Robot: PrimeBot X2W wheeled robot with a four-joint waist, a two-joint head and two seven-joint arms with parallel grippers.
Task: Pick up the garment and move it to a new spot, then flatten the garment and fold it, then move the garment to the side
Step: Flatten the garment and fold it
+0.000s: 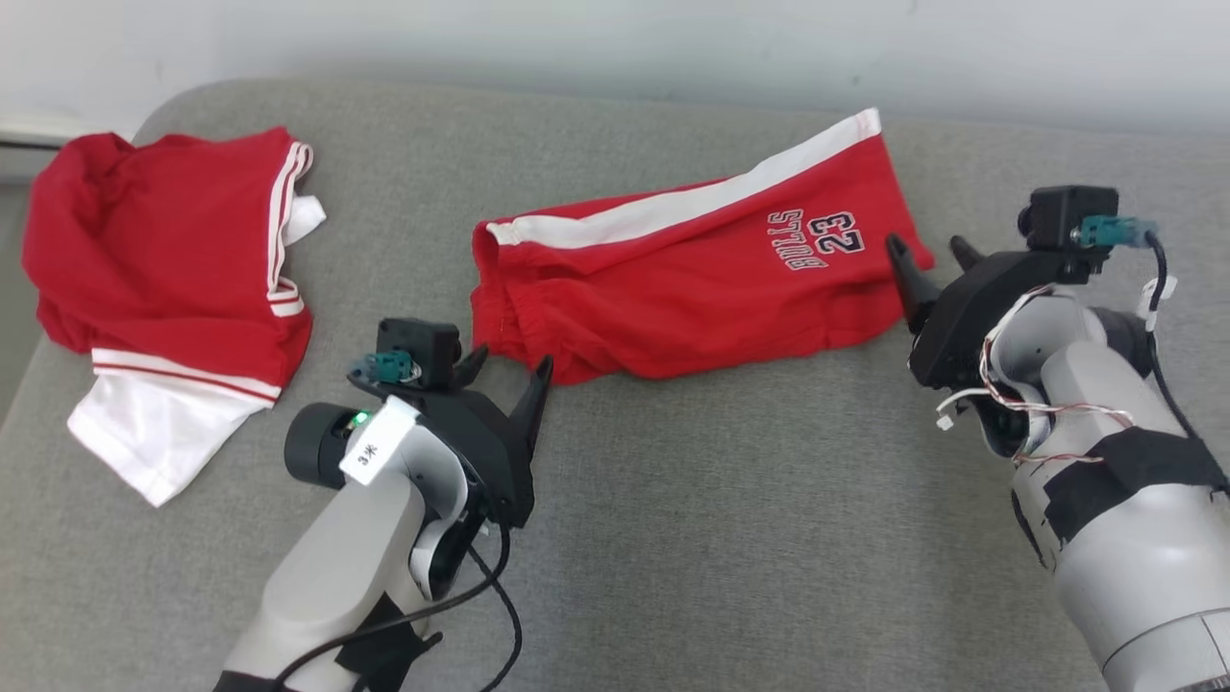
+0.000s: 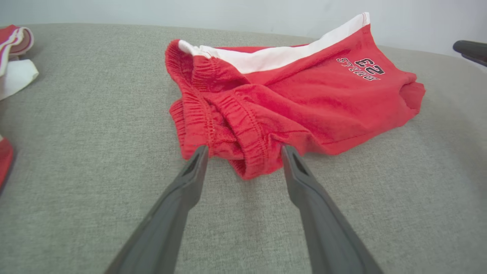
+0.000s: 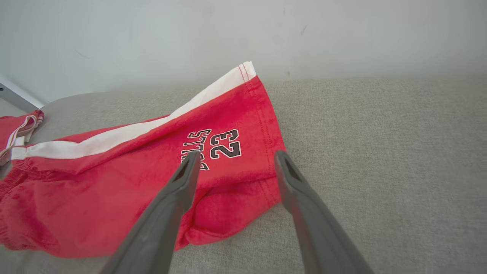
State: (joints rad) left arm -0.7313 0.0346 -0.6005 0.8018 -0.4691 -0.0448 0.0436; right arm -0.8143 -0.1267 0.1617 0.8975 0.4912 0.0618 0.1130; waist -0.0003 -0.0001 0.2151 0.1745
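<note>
The garment [image 1: 692,279] is a pair of red shorts with a white side stripe and a "BULLS 23" print, folded and lying across the grey cushion [image 1: 673,538]. My left gripper [image 1: 511,368] stands open just short of the bunched waistband end [image 2: 228,125]; nothing is between its fingers [image 2: 190,179]. At the leg-hem end, my right gripper [image 1: 930,252] is open too, hovering over the hem corner [image 3: 243,190] near the print, holding nothing.
A second red-and-white garment [image 1: 163,288] lies crumpled at the cushion's left end, with its edge [image 2: 15,57] showing in the left wrist view. A pale wall [image 1: 615,38] runs behind the cushion. Bare grey fabric stretches between my arms toward the front.
</note>
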